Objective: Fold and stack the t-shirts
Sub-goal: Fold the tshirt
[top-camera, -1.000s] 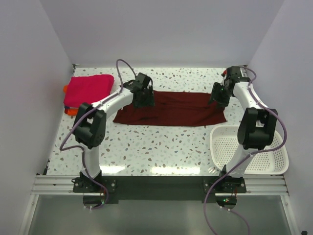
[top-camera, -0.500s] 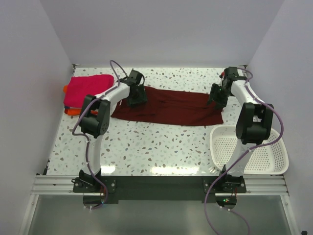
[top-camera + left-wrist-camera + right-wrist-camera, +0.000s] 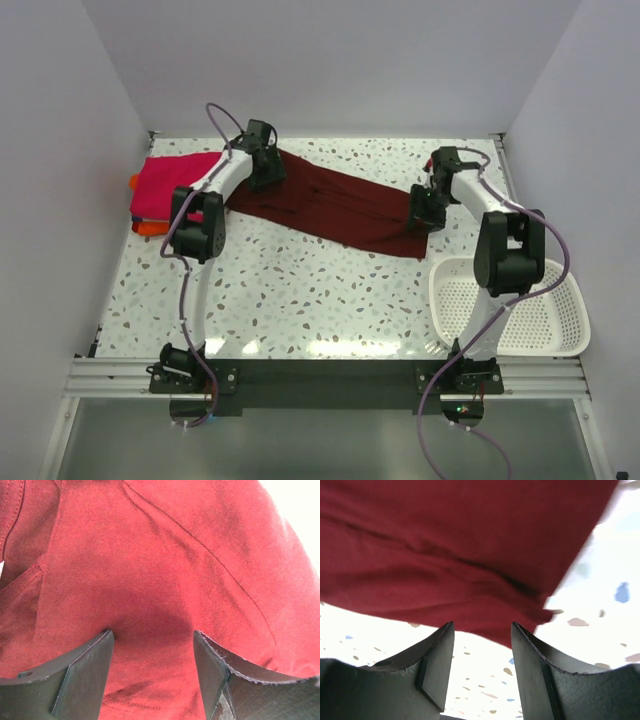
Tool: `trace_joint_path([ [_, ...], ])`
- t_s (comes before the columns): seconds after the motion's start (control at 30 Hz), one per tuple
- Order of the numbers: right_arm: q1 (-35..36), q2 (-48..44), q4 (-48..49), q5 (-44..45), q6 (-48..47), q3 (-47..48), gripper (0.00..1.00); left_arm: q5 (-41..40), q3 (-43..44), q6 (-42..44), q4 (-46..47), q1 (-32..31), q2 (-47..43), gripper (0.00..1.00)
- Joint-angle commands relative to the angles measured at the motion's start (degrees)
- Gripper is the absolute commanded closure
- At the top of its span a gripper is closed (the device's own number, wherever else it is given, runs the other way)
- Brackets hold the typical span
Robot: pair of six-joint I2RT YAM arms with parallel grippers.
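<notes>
My left hand (image 3: 152,635) stands well parted, fingers down on the dark maroon t-shirt (image 3: 340,205) with cloth spanning the gap. I see my right hand (image 3: 482,625) parted too, its tips at the shirt's edge and bare speckled worktop (image 3: 300,290) between them. The shirt lies slantwise between both hands, the pink t-shirt (image 3: 170,185) folded just left of the left hand atop the orange t-shirt (image 3: 146,228), a white basket (image 3: 520,320) beside the right hand, pale walls (image 3: 330,60) around.
</notes>
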Motion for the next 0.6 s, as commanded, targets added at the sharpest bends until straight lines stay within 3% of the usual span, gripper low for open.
trace_joint_path([
  [0.0,4.18,-4.59,-1.49,2.06,0.68,-1.19,0.47,0.90,1.03,2.65,-0.45,0.97,3.01,0.30],
  [0.57,5.78,-7.14,1.67,14.28,4.11,-10.77,0.50,1.61,-1.60,3.35,2.37,-1.22,-7.98,0.22],
])
